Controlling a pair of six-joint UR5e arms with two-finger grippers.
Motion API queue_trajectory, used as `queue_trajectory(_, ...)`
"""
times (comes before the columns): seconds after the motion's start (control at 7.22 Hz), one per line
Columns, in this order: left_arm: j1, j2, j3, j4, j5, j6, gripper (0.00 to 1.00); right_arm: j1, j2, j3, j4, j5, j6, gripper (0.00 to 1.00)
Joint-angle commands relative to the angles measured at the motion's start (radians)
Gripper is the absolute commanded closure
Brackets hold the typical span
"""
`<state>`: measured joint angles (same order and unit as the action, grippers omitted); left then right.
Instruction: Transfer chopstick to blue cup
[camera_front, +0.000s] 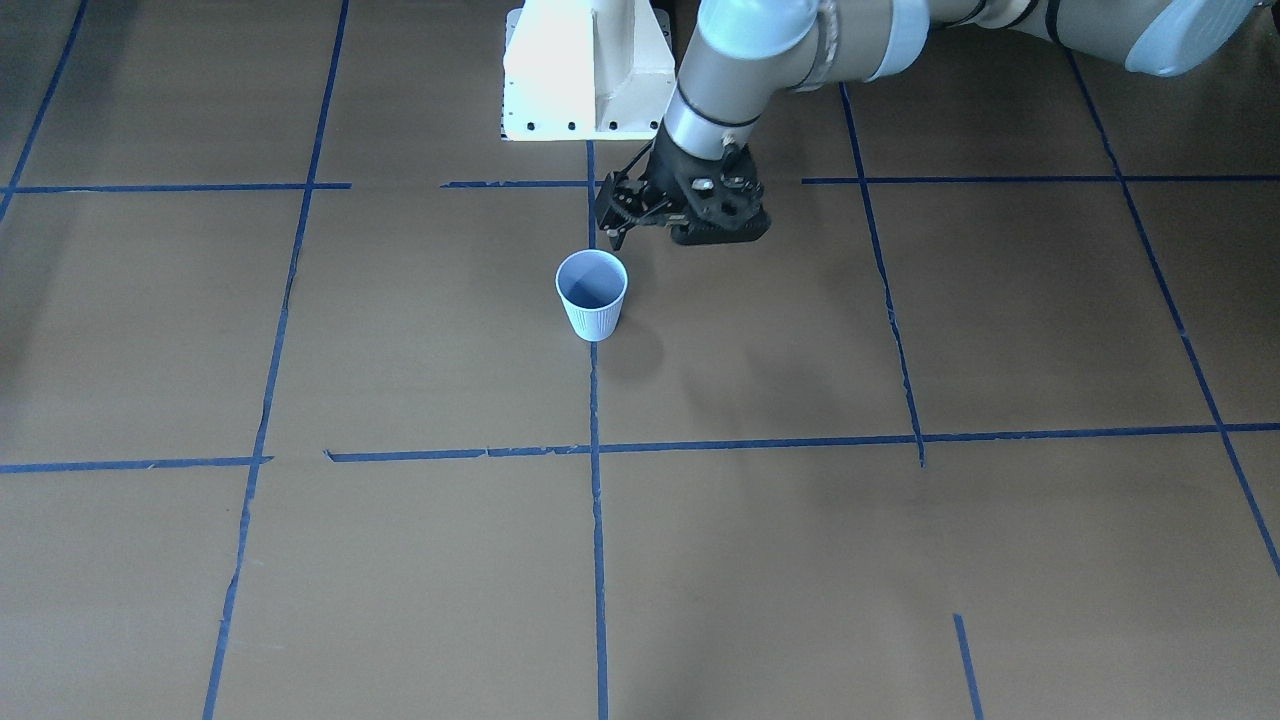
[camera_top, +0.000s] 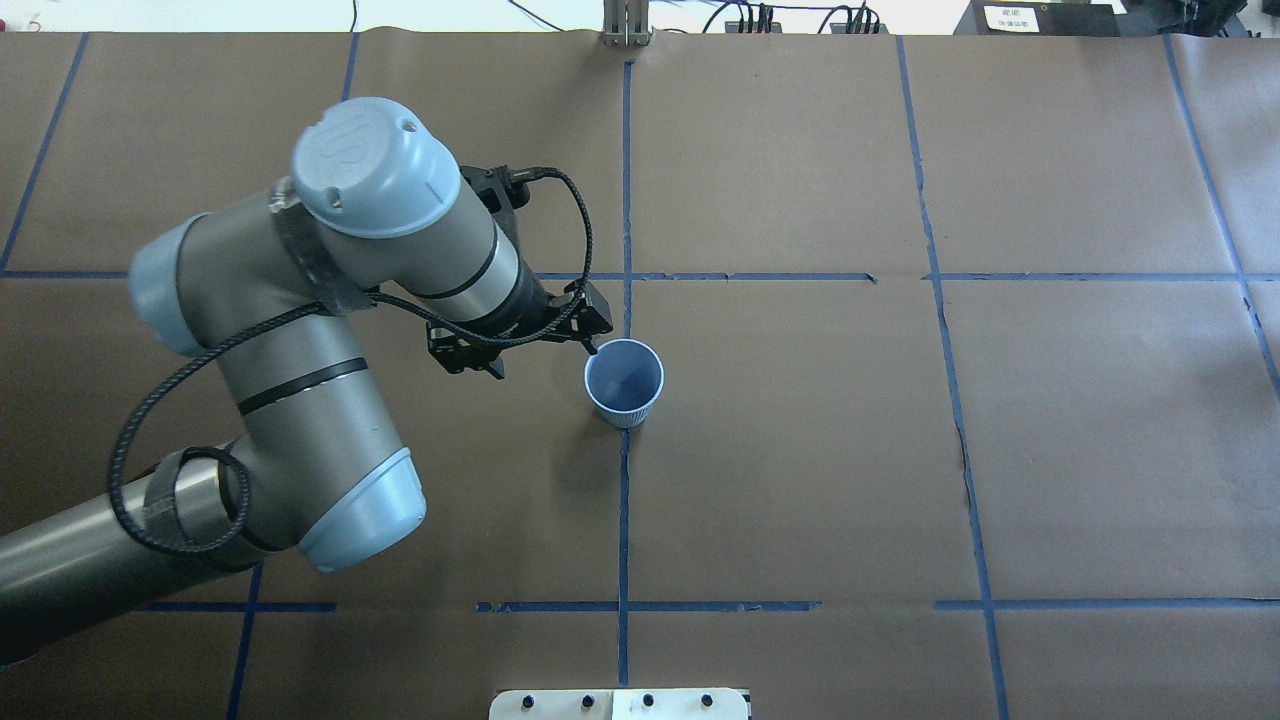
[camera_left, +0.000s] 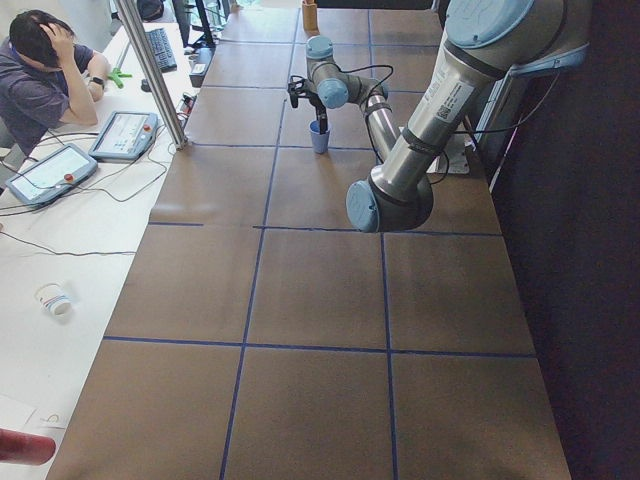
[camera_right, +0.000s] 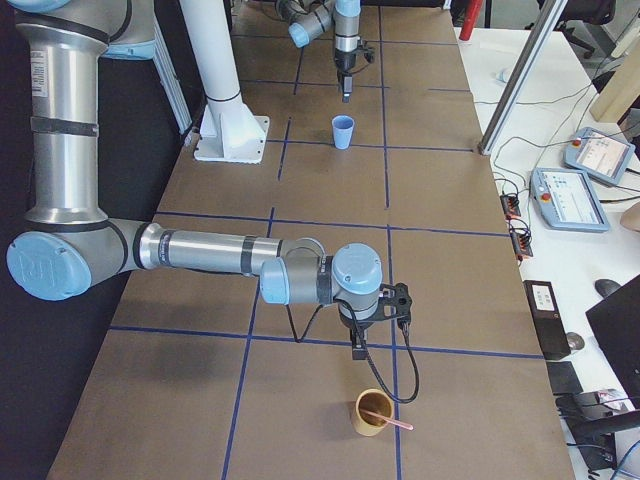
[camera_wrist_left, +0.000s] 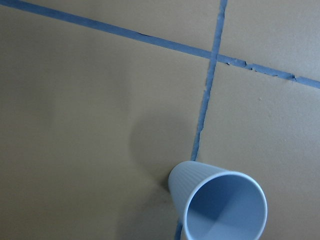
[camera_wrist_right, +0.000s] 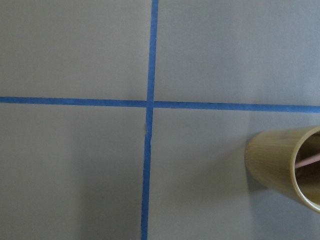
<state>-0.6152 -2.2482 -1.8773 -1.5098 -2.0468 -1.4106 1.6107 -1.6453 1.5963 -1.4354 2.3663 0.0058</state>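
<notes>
We're in a robotics lab: a long table (camera_top: 800, 450) papered in brown and gridded with blue tape lines (camera_top: 623, 520), and big grey industrial arms (camera_top: 300, 380) reaching over it. Teach pendants (camera_right: 590, 195) and loose cables (camera_left: 60, 215) lie on the white side bench (camera_left: 40, 350), where an operator (camera_left: 40, 90) sits.

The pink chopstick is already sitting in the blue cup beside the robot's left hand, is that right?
No. The blue cup beside the left hand is empty, as the overhead exterior view shows. The pink chopstick is in the tan cup, seen in the exterior right view.
</notes>
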Motion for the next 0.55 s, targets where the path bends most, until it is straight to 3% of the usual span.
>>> queue_trajectory(0.0,-0.050,0.050,-0.158,0.144,-0.003,0.065,0.00,0.039,-0.002,-0.044,0.029,-0.004,-0.004,0.00)
queue_trajectory(0.42,-0.109,0.169,-0.259,0.218,-0.001,0.182,0.00,0.124,0.094,-0.226,0.133,-0.038,0.002,0.00)
